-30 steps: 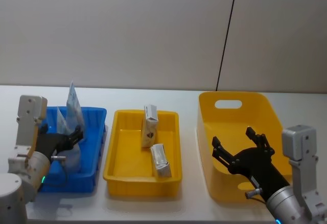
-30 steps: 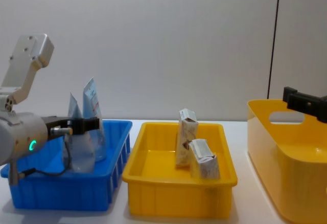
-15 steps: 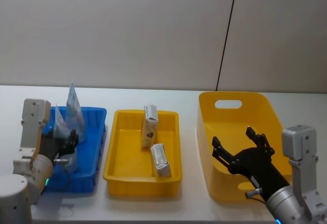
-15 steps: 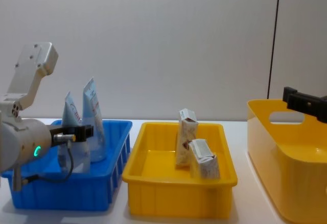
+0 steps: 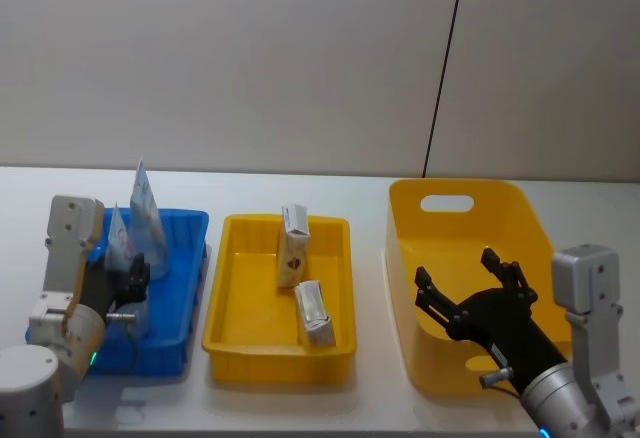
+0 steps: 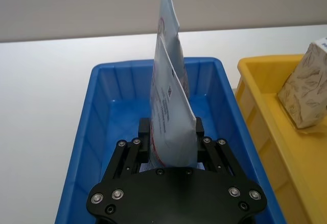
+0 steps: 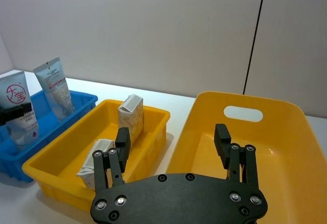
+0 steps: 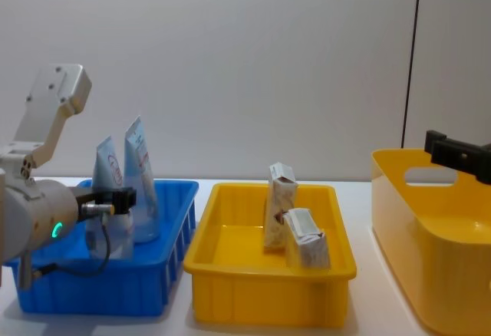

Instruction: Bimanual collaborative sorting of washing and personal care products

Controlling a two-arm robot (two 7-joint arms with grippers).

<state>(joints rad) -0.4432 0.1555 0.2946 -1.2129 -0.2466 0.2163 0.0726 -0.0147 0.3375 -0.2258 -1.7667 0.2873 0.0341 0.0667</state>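
Left gripper [image 6: 171,132], eight o'clock, pinches an upright tube [image 6: 168,96] inside the blue bin [image 6: 97,106]; release low to avoid toppling. Right gripper [image 7: 172,134], four o'clock, is spread.

Left gripper [image 6: 171,133] clamps upright tube [image 6: 171,112] (apparently inside blue bin [image 6: 97,112]).

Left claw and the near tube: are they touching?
Touching. Left wrist view: the left claw clamps both sides of the near tube, upright in the blue bin.
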